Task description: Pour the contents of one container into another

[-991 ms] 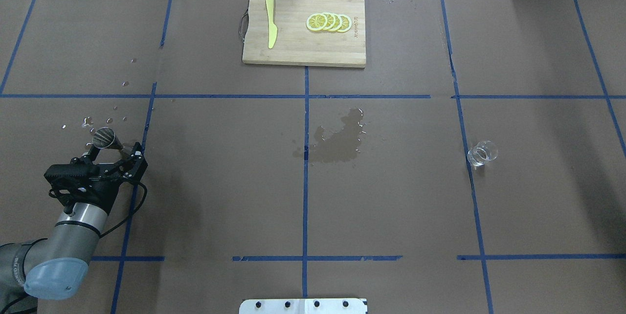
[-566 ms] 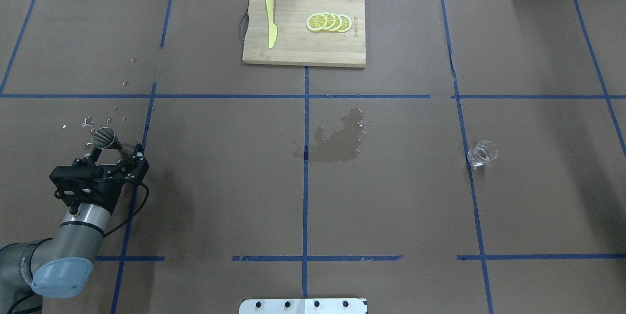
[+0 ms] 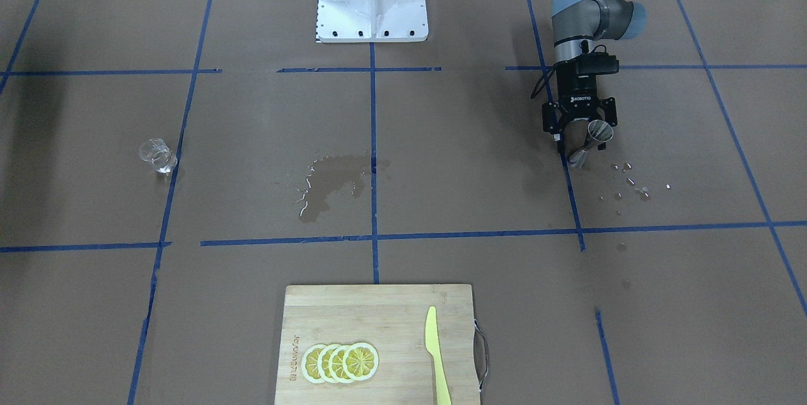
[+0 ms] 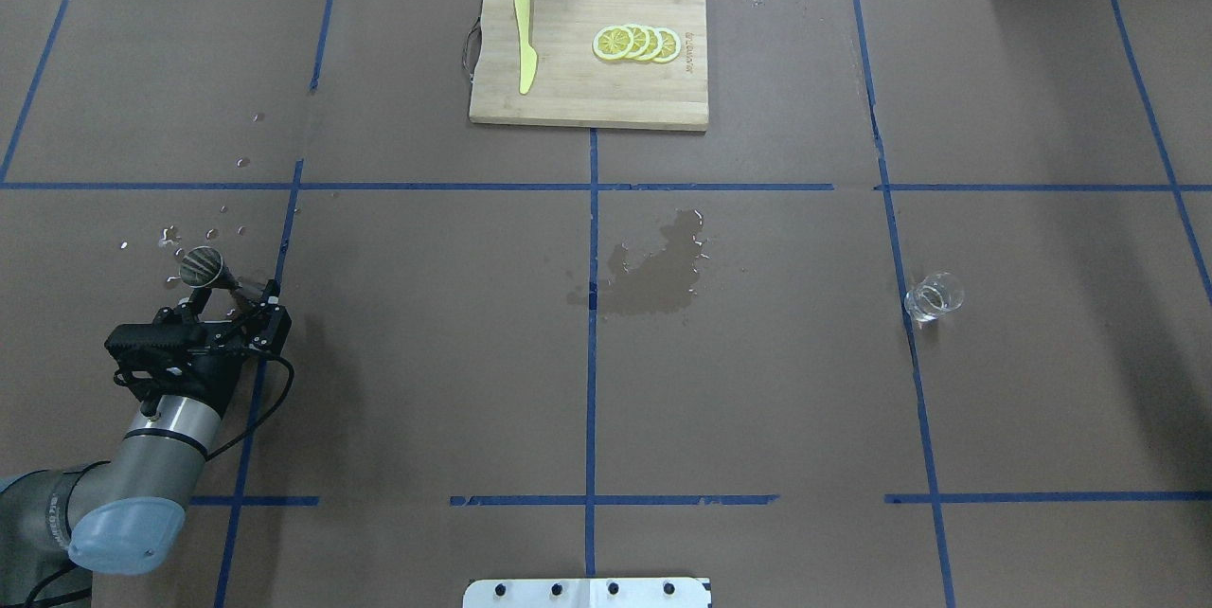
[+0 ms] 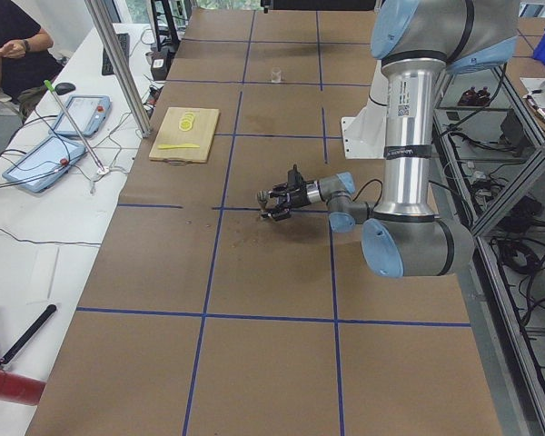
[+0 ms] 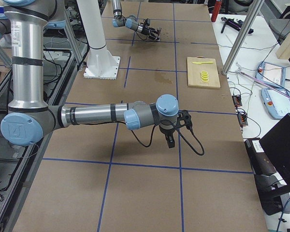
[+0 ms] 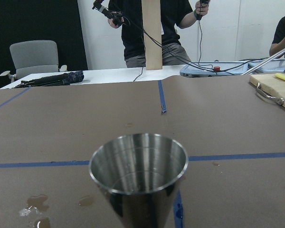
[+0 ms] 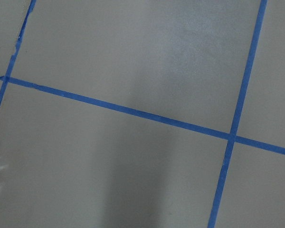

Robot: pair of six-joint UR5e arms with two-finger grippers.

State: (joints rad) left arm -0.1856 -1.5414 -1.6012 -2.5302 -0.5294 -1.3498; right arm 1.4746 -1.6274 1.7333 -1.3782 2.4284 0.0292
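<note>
Down on the table's point(image 4: 426, 381) left side, the left gripper point(image 4: 233, 295) is holding its jaws spread, with the upright metal jigger point(image 4: 202, 267) standing at their tips; the right gripper is open and empty. An off-centre squeeze is threatening to tip it, and the glass point(image 4: 935, 295), well apart on the right, is making a long carry. I'm counting one jigger, one glass, one cutting board point(image 4: 587, 92), one yellow knife point(image 4: 524, 42), four lemon slices point(image 4: 636, 43).

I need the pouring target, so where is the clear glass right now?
In the overhead view the clear glass sits on the robot's right, by a blue tape line, to the right of the wet patch.
</note>
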